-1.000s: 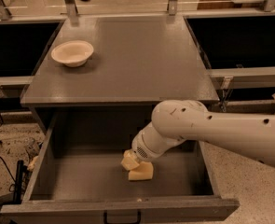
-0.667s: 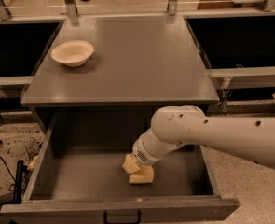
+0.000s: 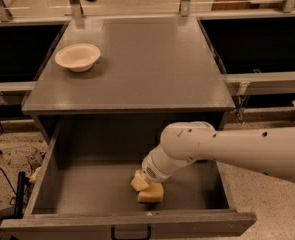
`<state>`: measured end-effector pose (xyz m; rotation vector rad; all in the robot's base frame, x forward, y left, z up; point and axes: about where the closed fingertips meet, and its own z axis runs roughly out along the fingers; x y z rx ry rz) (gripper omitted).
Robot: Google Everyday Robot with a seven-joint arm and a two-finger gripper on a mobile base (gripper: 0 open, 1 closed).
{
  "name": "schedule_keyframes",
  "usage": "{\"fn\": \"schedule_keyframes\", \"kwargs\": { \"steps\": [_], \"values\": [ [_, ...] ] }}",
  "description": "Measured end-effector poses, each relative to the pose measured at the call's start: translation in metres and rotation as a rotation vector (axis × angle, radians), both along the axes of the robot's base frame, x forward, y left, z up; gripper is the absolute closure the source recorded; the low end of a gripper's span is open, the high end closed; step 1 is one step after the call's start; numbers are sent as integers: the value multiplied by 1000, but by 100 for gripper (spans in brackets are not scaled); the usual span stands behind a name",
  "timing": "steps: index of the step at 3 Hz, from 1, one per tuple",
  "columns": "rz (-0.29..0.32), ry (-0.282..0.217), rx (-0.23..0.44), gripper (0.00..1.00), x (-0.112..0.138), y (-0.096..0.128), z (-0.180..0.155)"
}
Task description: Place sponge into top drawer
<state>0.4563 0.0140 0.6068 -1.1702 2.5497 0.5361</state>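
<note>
The top drawer (image 3: pixel 197 222) stands pulled out from under the table (image 3: pixel 147 69), with its small black handle (image 3: pixel 131 232) in the middle of the front panel. The robot's white arm (image 3: pixel 227 146) reaches down into the drawer from the drawer's right side. The hand (image 3: pixel 140 180) is low over the drawer floor, about midway across and near the front panel. The sponge (image 3: pixel 151 194) lies on the drawer floor right against the hand, on the side closer to the drawer's front. The hand is gripping the sponge. A cream bowl (image 3: pixel 77 57) sits on the table, above and behind the drawer's left side.
</note>
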Motion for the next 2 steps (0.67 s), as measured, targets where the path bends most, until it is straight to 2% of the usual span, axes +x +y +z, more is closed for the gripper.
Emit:
{"fn": "schedule_keyframes", "kwargs": {
  "steps": [1,2],
  "values": [
    [0,-2,4,100,-1,1,0],
    [0,-2,4,74,-1,1,0]
  ]
}}
